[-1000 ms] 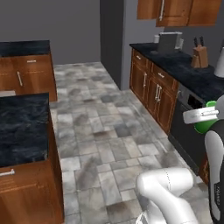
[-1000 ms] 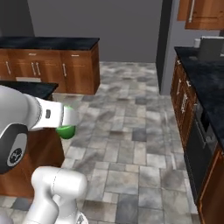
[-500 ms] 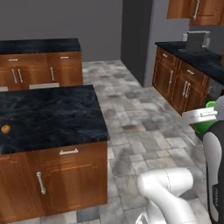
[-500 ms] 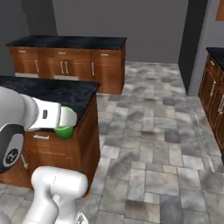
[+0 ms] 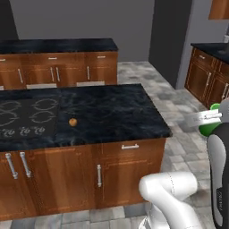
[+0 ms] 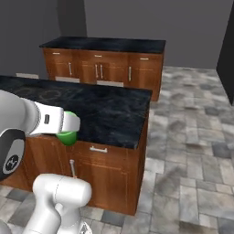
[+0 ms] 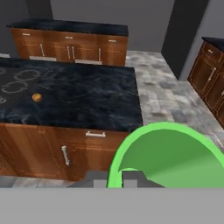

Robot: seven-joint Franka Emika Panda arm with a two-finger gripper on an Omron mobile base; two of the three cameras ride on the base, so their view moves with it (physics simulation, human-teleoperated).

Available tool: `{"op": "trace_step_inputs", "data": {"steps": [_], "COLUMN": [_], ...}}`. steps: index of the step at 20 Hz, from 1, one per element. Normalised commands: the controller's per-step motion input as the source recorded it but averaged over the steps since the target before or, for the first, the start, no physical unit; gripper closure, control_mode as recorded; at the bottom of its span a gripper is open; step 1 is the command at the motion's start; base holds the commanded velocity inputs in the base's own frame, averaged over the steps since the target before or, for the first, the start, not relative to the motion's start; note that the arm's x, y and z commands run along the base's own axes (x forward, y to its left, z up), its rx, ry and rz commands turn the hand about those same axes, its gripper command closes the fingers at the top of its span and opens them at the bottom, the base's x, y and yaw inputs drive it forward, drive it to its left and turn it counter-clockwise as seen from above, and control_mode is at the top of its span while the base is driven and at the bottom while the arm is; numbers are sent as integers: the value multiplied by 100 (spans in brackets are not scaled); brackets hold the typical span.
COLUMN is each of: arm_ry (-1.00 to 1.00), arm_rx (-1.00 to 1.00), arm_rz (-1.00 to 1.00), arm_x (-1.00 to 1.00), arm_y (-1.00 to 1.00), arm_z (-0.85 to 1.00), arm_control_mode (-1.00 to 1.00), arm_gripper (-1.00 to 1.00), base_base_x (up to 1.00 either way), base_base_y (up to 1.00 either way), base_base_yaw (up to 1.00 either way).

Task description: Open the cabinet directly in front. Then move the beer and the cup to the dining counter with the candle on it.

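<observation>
My gripper (image 5: 206, 120) is shut on the bright green cup (image 5: 208, 128) and holds it in the air off the right end of the dining counter (image 5: 116, 112). From the right base the cup (image 6: 68, 137) hangs under the gripper (image 6: 71, 124) in front of the counter's (image 6: 114, 107) near edge. In the hand view the cup's green rim (image 7: 175, 151) sits at the gripper (image 7: 116, 178). The black marble top (image 7: 87, 96) has a cooktop (image 5: 22, 117) at its left. A small orange-tan round thing (image 5: 72, 121) (image 7: 37, 97) lies beside it; whether it is the candle I cannot tell. The cabinet and the beer are out of view.
A second black counter over brown base cabinets (image 5: 58, 44) runs along the back wall. A tall dark unit (image 5: 172, 36) stands at the back right, with more base cabinets (image 5: 205, 76) on the right. Grey tiled floor (image 5: 179, 107) lies open between them and the island.
The whole picture has swung round as the base turned, and the island with the cooktop now stands close in front. The cup stays in the shut gripper.
</observation>
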Motion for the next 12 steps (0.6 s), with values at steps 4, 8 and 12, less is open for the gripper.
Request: {"op": "trace_step_inputs", "data": {"steps": [4, 8, 12], "arm_ry": [0, 0, 0], "arm_rx": [0, 0, 0], "arm_rz": [0, 0, 0], "arm_x": [0, 0, 0], "arm_y": [0, 0, 0], "arm_z": [0, 0, 0], "arm_control_mode": [100, 100, 100], "arm_gripper": [100, 100, 100], "base_base_x": [0, 2, 14], "base_base_y": [100, 100, 100], "base_base_yaw": [12, 2, 0]}}
